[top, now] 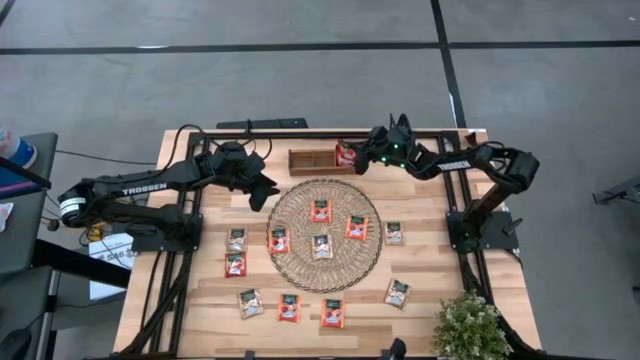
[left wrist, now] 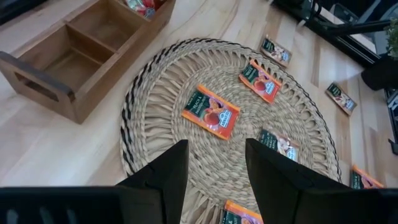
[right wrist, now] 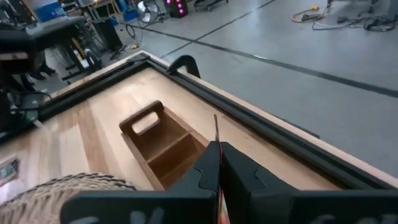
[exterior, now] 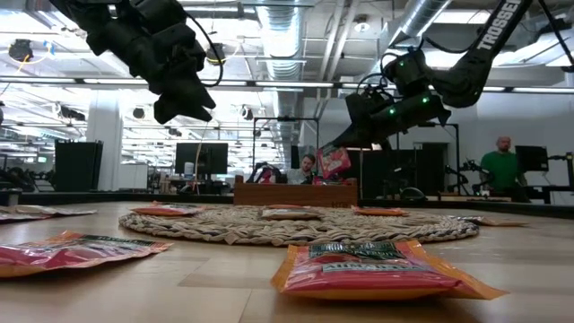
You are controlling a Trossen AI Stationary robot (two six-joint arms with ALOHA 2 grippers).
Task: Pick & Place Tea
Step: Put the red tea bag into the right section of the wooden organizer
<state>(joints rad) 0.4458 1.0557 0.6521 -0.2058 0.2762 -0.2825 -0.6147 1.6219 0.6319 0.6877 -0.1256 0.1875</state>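
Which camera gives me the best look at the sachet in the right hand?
The low view: the red sachet hangs face-on from the right hand above the wooden tray. The high view shows it small from above; the right wrist view shows only its thin edge; the left wrist view a corner.

"TROSSEN" stands in white on the left arm point(top: 150, 188) in the high view and on the right arm point(exterior: 499, 25) in the low view. Print on the sachets point(exterior: 381, 266) is too small to read.
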